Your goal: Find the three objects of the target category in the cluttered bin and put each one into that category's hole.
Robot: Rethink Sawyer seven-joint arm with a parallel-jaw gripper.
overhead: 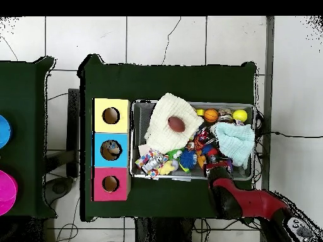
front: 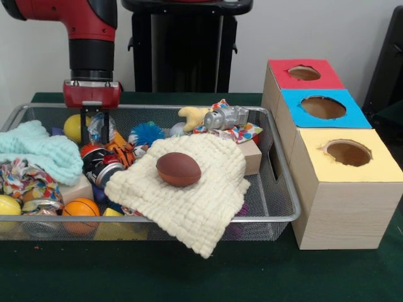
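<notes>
The gripper (front: 94,129) hangs over the wire bin (front: 286,211) at roughly 10 o'clock of the bin in the front view, its two dark jaws lowered among the clutter beside a yellow ball (front: 73,127). The jaws stand a narrow gap apart; whether they grip anything cannot be told. In the overhead view the gripper (overhead: 217,165) sits at the bin's 5 o'clock corner.

The target category is not stated. Judged by count, balls are the likeliest candidates:

- Brown football (front: 178,168): one, resting on top of the cream cloth (front: 195,201), near the bin's centre. It is fully exposed and free for a top grasp.
- Orange ball (front: 81,209): one, at 7 o'clock against the near rim.
- Yellow balls: two visible, the second (front: 9,204) at 8 o'clock.

Other contents: one light blue cloth (front: 44,154), one blue spiky toy (front: 147,133), one silver toy (front: 225,117), and at least one wooden block (front: 253,156). The cloths cover part of the bin, so further items may lie hidden beneath.

The sorting box (front: 343,207) stands just beside the bin at 3 o'clock on the table (front: 126,277). It carries three holes: red (front: 304,73), blue (front: 323,107), yellow (front: 347,153). The overhead view shows something inside the blue hole (overhead: 111,150); its identity is unclear.
</notes>
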